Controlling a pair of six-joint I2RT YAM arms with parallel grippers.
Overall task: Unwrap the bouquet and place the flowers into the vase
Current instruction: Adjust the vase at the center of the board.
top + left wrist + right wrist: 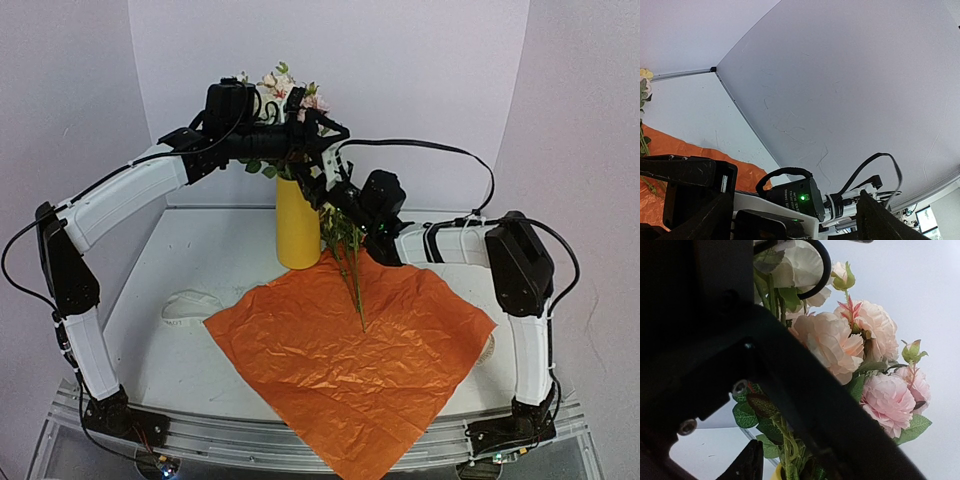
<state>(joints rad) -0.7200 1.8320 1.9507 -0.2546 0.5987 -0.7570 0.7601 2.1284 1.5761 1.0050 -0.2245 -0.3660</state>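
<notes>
Right gripper (335,190) sits just right of the middle of the overhead view, its jaws not closed on the flowers (350,262), a thin bunch of green leafy stems. The bunch lies below it on a slant. Its leafy part is just beside the right flank of the tall, slim, bright yellow vase (297,228), and its bare stem ends reach down over the back half of the crinkled orange sheet of paper (350,370). Whether the stems touch the vase I cannot tell. From the right wrist camera the fingers are mostly big dark shapes, with leafy stems between them and a sliver of yellow rim at the bottom edge.

Left gripper (318,135) hangs above the vase mouth, in the upper middle of the overhead view, just over the right one. Its jaws stand wide apart with nothing between them. Its own camera looks past them at the right arm, a strip of the orange sheet and one small yellow bloom at the far left edge.

Large white and peach-pink roses (288,85) rise behind the left arm, straight above the vase, and their stems run down towards its rim. The paper lies spread flat as a diamond on the white table (190,370), its near corner hanging over the front edge. A cream ribbon (185,305) lies loose on the table, left of the paper.
</notes>
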